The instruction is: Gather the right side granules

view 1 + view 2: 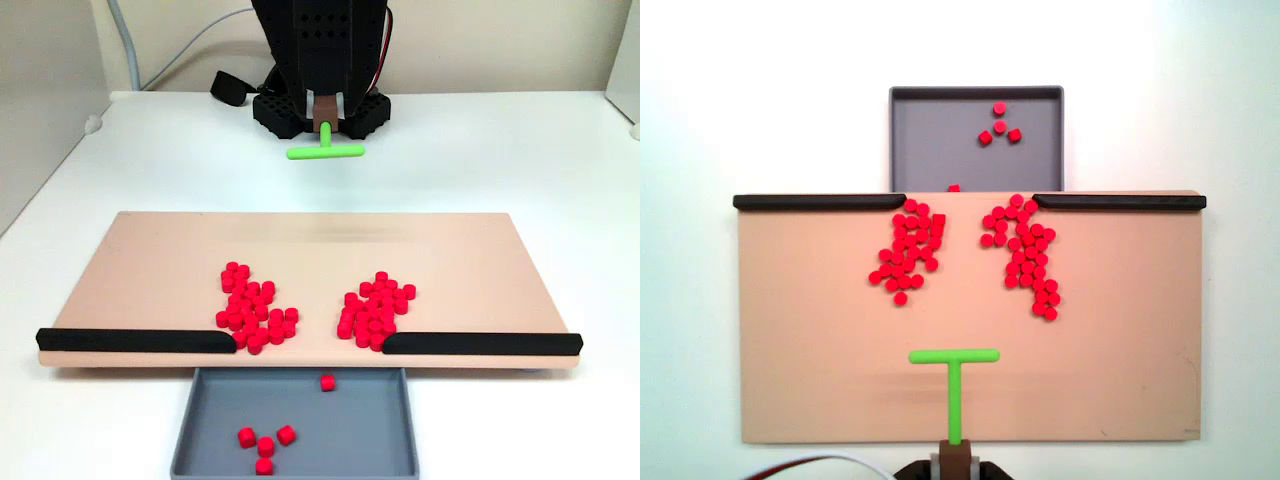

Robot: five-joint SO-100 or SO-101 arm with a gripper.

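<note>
Green T-shaped pusher [954, 372] hanging over the board's [790, 340] near edge

The gripper [957, 462] is clamping the pusher's stem. In a fixed view the granules [1025, 255] are lying ahead of the crossbar and to its right, straggling up to the black rail [1120, 201]; the compact cluster [908, 250] is sitting ahead-left.

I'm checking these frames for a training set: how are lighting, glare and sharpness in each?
In a fixed view facing the arm, light is soft and even, the granules slightly soft-edged, and a faint blurred shadow lies on the board below the green T-shaped tool. In a fixed view from above, the white table is overexposed and featureless, while the granules stay crisp.
</note>
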